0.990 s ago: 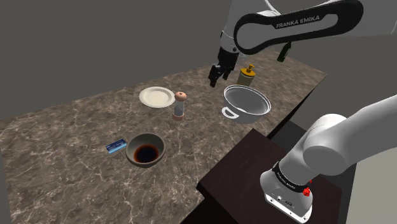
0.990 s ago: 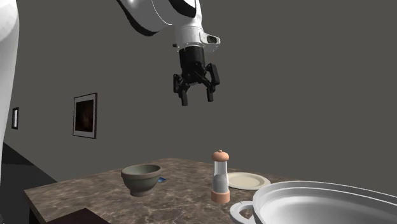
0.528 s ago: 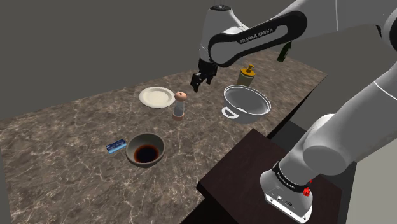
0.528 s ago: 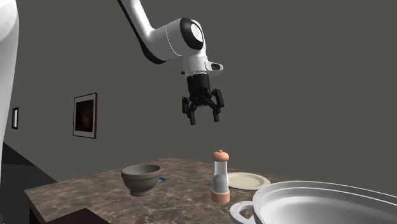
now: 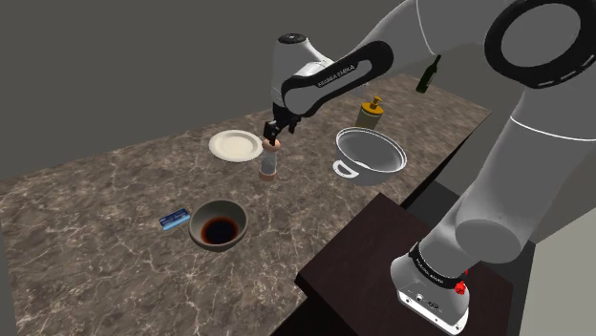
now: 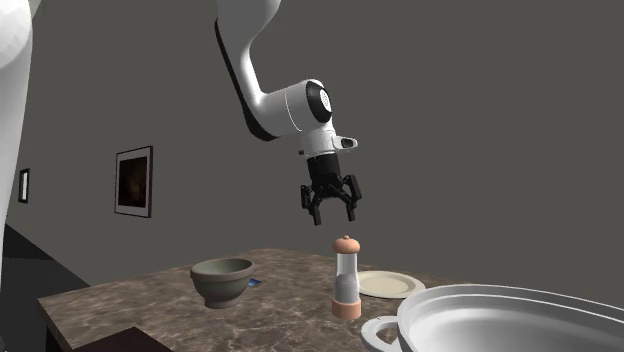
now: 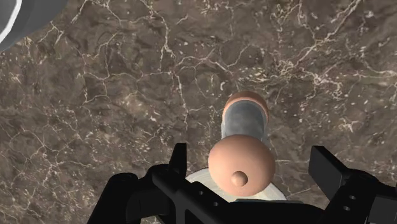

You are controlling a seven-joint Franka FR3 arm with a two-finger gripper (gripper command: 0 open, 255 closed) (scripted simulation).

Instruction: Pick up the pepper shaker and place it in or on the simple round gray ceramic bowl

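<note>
The pepper shaker [image 5: 270,159] stands upright on the marble counter, a clear body with a tan knob top and base. My gripper [image 5: 275,132] hovers just above its top, open, with nothing held. From the second exterior view the gripper [image 6: 334,212] hangs a short way above the shaker [image 6: 346,278], its fingers spread. In the wrist view the shaker's knob [image 7: 242,161] lies between the two black fingers [image 7: 178,158], which do not touch it. The round grey bowl [image 5: 197,221], dark inside, sits nearer the counter's front; it stands to the shaker's left in the second exterior view [image 6: 223,282].
A metal pot [image 5: 368,153] with a handle stands right of the shaker, with a yellow bottle [image 5: 370,113] behind it. Left of the shaker lies a cream plate [image 5: 236,146]; a small blue card [image 5: 174,220] lies beside the bowl. The dark stand [image 5: 382,258] abuts the counter's edge.
The gripper has swung leftwards in the shoulder view and come down, from near the pot to just over the shaker. It has stayed open throughout.
</note>
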